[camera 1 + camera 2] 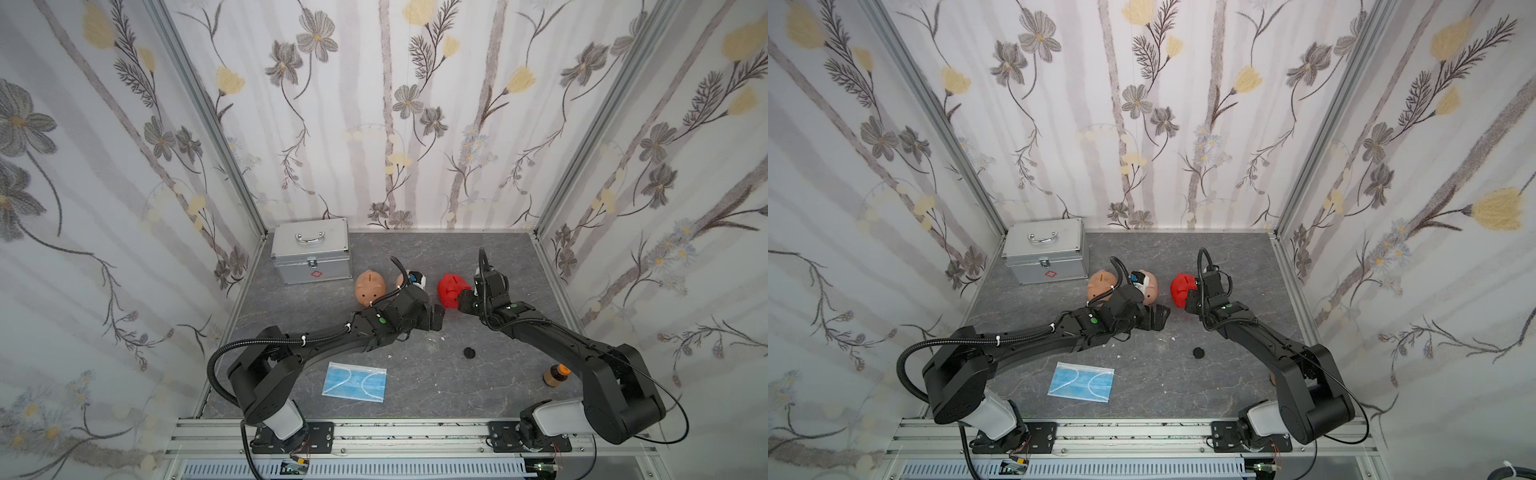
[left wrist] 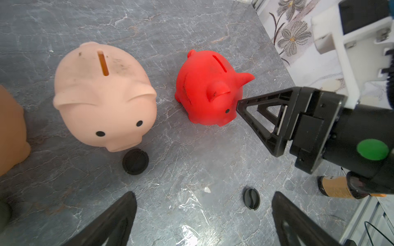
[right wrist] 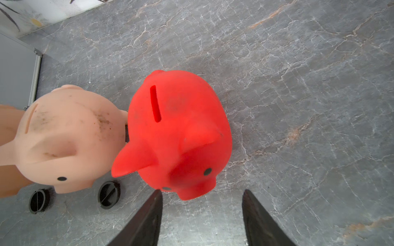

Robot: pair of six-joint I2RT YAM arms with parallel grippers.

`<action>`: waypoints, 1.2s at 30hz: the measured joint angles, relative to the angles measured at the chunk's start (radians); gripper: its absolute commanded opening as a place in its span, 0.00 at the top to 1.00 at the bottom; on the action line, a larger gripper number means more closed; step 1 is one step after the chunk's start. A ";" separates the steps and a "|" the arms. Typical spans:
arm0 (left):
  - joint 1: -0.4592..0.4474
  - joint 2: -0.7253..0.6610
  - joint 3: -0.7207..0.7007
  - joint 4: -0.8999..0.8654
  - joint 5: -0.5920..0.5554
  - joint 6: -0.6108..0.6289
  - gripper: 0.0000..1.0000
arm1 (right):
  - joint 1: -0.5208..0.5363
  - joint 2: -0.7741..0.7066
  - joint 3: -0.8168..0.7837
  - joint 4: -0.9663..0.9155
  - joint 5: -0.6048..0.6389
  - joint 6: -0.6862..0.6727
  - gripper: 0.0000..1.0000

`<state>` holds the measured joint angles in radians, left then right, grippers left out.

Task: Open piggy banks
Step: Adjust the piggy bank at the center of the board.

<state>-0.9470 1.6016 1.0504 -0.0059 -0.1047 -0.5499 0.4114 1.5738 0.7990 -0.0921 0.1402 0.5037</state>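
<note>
Upright in a row mid-bench (image 1: 436,390): red piggy bank (image 3: 179,136) at right, pale peach piggy bank (image 2: 102,95) just left of it, darker peach piggy bank (image 1: 370,286) further left. Right jaws half parted around the red snout, one tip right at the face, nothing clamped. Left jaws spread wide, empty, over bare bench nearer than the pigs. Loose black plug (image 1: 469,352) near the red one.

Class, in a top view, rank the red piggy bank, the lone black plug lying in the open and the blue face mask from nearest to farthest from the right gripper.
1. Red piggy bank: right at the right gripper, toward the back.
2. Loose black plug: on bare table, nearer the front.
3. Blue face mask: at the front, over on the left arm's side.
</note>
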 measured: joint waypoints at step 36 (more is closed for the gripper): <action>-0.062 -0.053 -0.185 0.121 0.006 -0.020 0.00 | 0.065 -0.167 -0.098 -0.057 0.041 0.016 0.31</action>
<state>-1.0088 1.5490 0.8658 0.1146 -0.0982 -0.5701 0.4763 1.4067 0.7010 -0.1493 0.1810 0.5194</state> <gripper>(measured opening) 0.998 0.633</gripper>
